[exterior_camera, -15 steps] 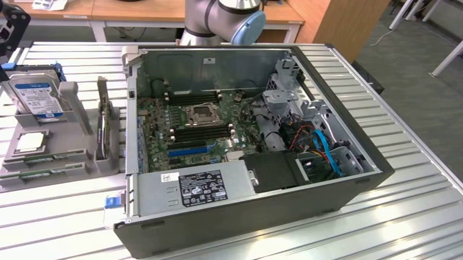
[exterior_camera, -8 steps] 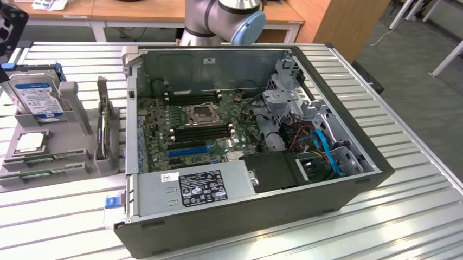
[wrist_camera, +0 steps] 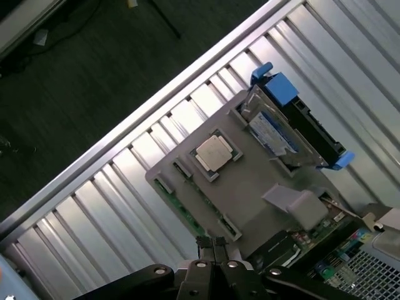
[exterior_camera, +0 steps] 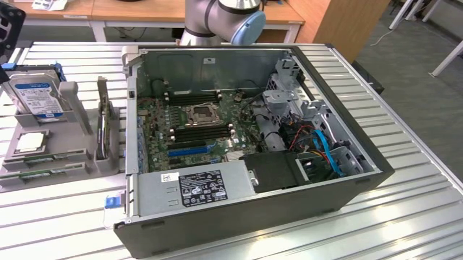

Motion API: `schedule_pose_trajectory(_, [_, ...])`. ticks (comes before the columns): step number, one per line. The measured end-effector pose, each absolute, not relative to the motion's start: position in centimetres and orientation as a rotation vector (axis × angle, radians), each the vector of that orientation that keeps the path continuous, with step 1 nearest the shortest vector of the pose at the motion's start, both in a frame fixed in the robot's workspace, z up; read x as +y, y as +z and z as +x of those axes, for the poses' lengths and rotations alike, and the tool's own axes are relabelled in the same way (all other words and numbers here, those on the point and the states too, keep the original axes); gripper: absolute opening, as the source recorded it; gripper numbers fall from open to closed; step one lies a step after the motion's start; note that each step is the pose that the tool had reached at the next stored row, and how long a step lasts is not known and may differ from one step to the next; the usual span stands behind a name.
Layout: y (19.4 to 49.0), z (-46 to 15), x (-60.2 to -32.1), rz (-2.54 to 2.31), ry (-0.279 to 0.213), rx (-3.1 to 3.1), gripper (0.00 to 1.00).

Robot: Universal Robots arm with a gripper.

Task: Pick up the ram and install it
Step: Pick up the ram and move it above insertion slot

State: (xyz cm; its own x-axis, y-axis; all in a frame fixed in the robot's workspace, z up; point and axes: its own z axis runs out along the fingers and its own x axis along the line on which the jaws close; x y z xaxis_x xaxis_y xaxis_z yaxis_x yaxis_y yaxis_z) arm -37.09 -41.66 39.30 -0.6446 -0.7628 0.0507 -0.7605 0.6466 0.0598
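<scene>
Two ram sticks, long and green, lie flat in slots at the front of a grey holder at the exterior view's left. In the wrist view one ram stick runs along the holder's edge. My gripper hangs high above that end of the holder. Its dark fingers are shut together and hold nothing. A black part of my tool shows at the exterior view's upper left edge. The open computer case lies on its side, with the motherboard's memory slots facing up.
The holder also carries a silver hard drive in a blue bracket, a square CPU and an upright expansion card. The power supply and cables fill the case's near and right parts. The ribbed metal table ends near the holder.
</scene>
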Motion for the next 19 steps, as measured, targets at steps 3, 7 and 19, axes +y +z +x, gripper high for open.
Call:
schedule_pose_trajectory(3, [39.29,-37.09,-41.66,1.360,-0.048,-2.751,0.10])
schedule_pose_trajectory(7, [39.28,-37.09,-41.66,1.448,-0.044,-2.705,0.10])
schedule_pose_trajectory(19, [39.25,-37.09,-41.66,1.697,-0.033,-2.554,0.10])
